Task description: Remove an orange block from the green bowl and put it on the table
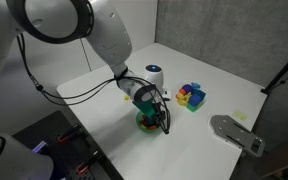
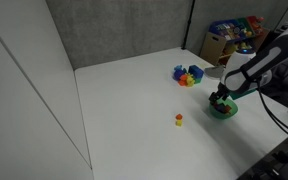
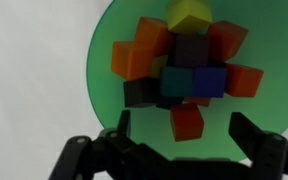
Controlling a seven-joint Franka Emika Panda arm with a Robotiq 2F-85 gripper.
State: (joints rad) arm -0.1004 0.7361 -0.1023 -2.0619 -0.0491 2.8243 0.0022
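The green bowl [image 3: 106,95] fills the wrist view and holds a pile of several small blocks: orange, red, blue, dark and a yellow one. Orange blocks [image 3: 130,58] lie at the pile's left. A red-orange block [image 3: 187,120] lies apart from the pile, between my jaws. My gripper [image 3: 184,128] is open, one finger on each side of that block, not touching it. In both exterior views the gripper [image 1: 156,112] [image 2: 219,98] is just above the bowl [image 1: 144,125] [image 2: 224,111], which stands on the white table [image 1: 104,90] [image 2: 134,100].
A multicoloured cluster of blocks [image 1: 191,96] [image 2: 188,75] sits beyond the bowl. A small orange block [image 2: 179,120] and a small yellow one lie together on the table. A white and blue cylinder [image 1: 155,74] stands behind the arm. A grey flat object [image 1: 237,135] lies near the table's edge.
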